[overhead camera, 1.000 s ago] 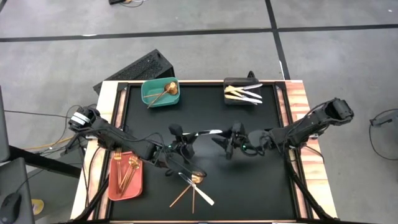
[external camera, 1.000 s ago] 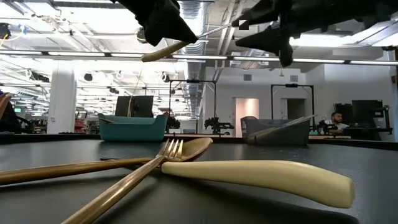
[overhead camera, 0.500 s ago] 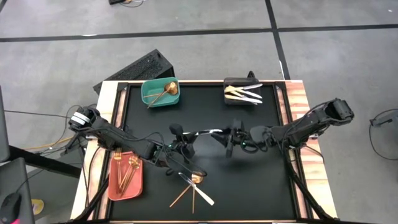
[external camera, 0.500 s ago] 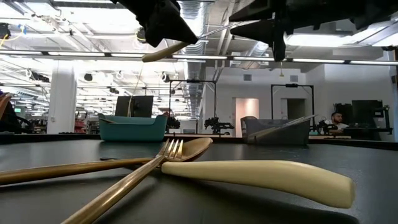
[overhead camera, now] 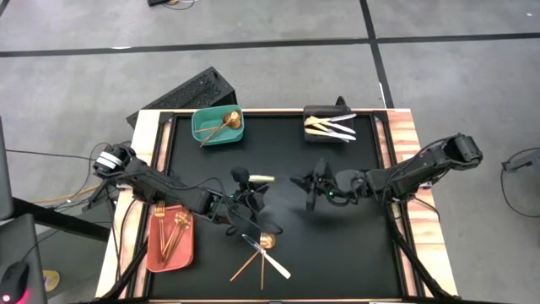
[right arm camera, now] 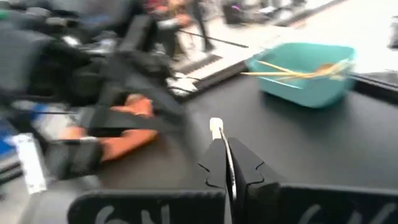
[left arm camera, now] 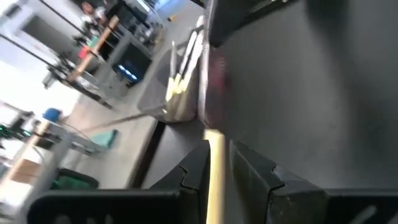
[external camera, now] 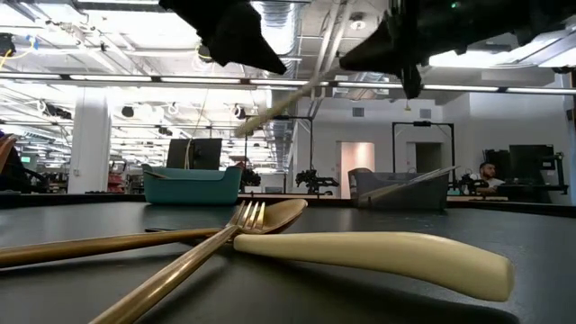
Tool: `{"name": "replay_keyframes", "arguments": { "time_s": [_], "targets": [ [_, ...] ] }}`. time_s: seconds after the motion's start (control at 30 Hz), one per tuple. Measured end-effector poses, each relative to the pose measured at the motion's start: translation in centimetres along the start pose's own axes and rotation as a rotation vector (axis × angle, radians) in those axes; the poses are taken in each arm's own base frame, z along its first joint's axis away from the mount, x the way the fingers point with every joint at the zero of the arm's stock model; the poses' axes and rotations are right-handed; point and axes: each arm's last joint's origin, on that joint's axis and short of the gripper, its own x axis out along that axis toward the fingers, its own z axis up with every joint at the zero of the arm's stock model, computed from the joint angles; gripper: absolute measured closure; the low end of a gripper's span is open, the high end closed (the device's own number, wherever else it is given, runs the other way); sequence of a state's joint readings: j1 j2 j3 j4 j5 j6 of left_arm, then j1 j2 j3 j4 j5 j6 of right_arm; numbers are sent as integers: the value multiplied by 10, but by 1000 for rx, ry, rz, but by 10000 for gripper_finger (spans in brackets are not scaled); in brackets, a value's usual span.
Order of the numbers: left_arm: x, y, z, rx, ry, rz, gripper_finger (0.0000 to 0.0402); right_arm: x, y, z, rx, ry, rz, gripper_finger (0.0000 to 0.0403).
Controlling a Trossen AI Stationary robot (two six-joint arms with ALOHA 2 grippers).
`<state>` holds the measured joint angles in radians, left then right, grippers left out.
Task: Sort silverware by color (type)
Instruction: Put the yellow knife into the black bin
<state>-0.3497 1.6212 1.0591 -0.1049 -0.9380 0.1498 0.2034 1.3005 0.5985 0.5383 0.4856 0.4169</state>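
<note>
A white-handled knife (overhead camera: 263, 178) hangs in the air over the middle of the black mat, between my two grippers. My right gripper (overhead camera: 302, 181) is shut on its blade end. My left gripper (left arm camera: 216, 155) is slightly open, its fingers on either side of the cream handle (left arm camera: 214, 180). In the low view the knife (external camera: 288, 97) slants down, its handle end below the left gripper (external camera: 236, 36). More silverware lies crossed near the front: a gold fork, a gold spoon and a white-handled knife (overhead camera: 263, 253). My right gripper pinches the knife's thin blade (right arm camera: 222, 140) between its two fingers, at the end away from the handle. The fingers come about level from the table's right and lie along the knife. The knife is clear of the table, tilted, with its handle end (external camera: 247, 128) lowest.
A teal bin (overhead camera: 202, 133) with a gold spoon stands at the far left. At the far right, a black bin (overhead camera: 314, 110) holds white-handled knives. A salmon bin (overhead camera: 187, 253) with gold forks sits at the near left. A keyboard (overhead camera: 181, 95) lies beyond the table.
My right gripper has shut on the knife's blade end. The knife, which lay nearly level in my left gripper, has tipped: its handle end has sunk below that gripper while the blade end stays up at the right gripper.
</note>
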Motion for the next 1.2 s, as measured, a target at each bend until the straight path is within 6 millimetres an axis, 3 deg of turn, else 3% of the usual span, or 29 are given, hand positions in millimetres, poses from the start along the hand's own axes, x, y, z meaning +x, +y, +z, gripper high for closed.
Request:
{"name": "replay_keyframes", "arguments": {
  "time_s": [0.23,0.6,0.8,0.97,1.2],
  "targets": [
    [0,-1,-16,-63,112,-20,318,-24,-29,27,-31,44,-143,396],
    [1,-7,-40,-116,180,-8,296,-90,-90,70,3,13,-409,397],
    [3,-9,-50,-120,194,-5,296,-121,-116,77,33,-7,-578,397],
    [6,-8,-48,-135,179,7,296,-124,-137,74,78,71,-690,398],
    [9,-6,-45,-150,163,-3,296,-106,-165,77,127,141,-647,397]
  ]
}}
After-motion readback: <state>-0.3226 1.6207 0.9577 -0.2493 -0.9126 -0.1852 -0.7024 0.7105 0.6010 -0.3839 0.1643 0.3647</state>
